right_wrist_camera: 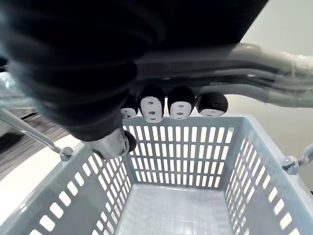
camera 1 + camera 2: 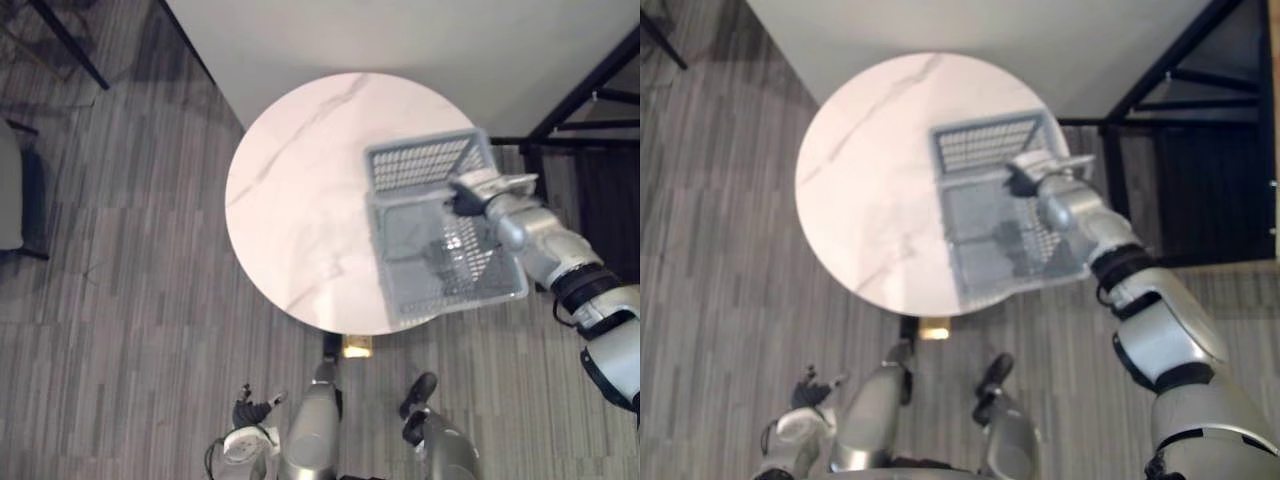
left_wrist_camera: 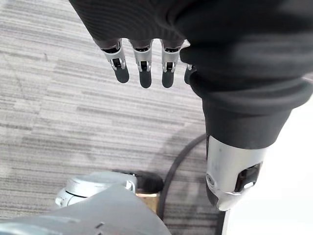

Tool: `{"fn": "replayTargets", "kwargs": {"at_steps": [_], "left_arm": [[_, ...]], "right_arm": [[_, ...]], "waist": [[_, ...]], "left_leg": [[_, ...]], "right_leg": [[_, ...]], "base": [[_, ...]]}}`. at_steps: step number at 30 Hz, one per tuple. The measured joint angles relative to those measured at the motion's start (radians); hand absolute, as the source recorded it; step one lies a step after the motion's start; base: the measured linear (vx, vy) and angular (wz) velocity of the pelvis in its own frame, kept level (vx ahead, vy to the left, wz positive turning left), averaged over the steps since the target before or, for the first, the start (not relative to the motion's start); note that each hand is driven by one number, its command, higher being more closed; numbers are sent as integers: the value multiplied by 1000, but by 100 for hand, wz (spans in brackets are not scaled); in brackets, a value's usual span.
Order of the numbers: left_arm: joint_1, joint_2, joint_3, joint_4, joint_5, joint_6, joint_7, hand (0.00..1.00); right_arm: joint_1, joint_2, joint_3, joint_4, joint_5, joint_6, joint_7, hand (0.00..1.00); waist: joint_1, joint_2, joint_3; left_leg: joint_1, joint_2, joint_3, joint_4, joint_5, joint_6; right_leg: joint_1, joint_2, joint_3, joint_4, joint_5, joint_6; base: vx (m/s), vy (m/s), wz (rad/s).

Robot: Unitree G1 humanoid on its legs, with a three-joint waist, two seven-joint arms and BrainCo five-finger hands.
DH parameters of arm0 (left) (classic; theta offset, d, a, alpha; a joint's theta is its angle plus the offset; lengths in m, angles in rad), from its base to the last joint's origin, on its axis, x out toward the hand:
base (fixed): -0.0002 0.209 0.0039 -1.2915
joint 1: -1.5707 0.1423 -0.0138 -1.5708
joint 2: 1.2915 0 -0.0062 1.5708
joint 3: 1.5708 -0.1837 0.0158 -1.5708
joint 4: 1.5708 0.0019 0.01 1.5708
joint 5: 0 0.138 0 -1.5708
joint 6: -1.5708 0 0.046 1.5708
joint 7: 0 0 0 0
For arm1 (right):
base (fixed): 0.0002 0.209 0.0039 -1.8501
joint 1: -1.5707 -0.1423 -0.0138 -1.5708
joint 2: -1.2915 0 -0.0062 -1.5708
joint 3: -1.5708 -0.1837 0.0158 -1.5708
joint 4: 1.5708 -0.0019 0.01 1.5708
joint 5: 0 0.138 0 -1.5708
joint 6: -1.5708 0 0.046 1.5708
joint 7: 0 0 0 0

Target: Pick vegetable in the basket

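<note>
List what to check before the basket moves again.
1. Right hand curled round the handle: ok.
2. Basket bottom bare and ready for loading, as seen in the right wrist view: ok.
3. Basket fully over the table: not ok. Its near right corner hangs past the rim.
4. Basket resting on the tabletop or lifted off it: cannot tell.
5. Left hand free, fingers straight, low over the floor: ok.
</note>
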Motion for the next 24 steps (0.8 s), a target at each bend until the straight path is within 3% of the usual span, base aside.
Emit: {"fn": "replayTargets", "kwargs": {"at_steps": [2, 5, 8, 13, 15, 20, 24], "left_arm": [[2, 3, 1, 5, 12, 7, -6, 0], [18, 26, 0, 21, 47, 10, -17, 0], [45, 42, -1, 30, 83, 27, -37, 0], [96, 44, -8, 39, 103, 32, -54, 0], [102, 45, -13, 52, 127, 32, -58, 0], [132, 41, -43, 79, 142, 41, -79, 0], [138, 41, -50, 107, 167, 45, -94, 0]], "right_arm": [[66, -1, 34, -59, -1, -18, 26, 100], [204, -4, 36, -158, 0, -46, 65, 100], [344, -71, 37, -242, 3, -75, 87, 100], [519, -189, 23, -343, 3, -112, 105, 100], [601, -222, -25, -354, -1, -113, 106, 100], [791, -329, -192, -403, -31, -119, 101, 100], [911, -365, -253, -406, -38, -138, 100, 100]], "waist": [[-4, -12, -29], [-37, -45, -79], [-56, -68, -144], [-106, -62, -219], [-110, -55, -237], [-158, -21, -275], [-168, -15, -299]], "left_leg": [[17, 5, 17, 0, -3, -1], [47, 12, 41, 0, -9, -4], [75, 16, 75, -1, -19, -10], [112, 24, 118, -1, -31, -22], [126, 28, 138, -3, -36, -25], [156, 27, 185, -6, -56, -28], [173, 27, 213, -4, -66, -31]], "right_leg": [[9, 6, 15, -4, 0, 0], [36, 14, 32, -19, 0, 0], [41, 24, 79, -35, 4, 4], [57, 36, 124, -58, 14, 8], [62, 42, 145, -71, 22, 10], [70, 46, 193, -89, 33, 14], [70, 49, 222, -94, 39, 19]], "base": [[30, -23, -18], [30, -21, -16], [14, -8, -39], [1, 3, -29], [3, -2, -37], [5, 8, -25], [45, 2, -21]]}}
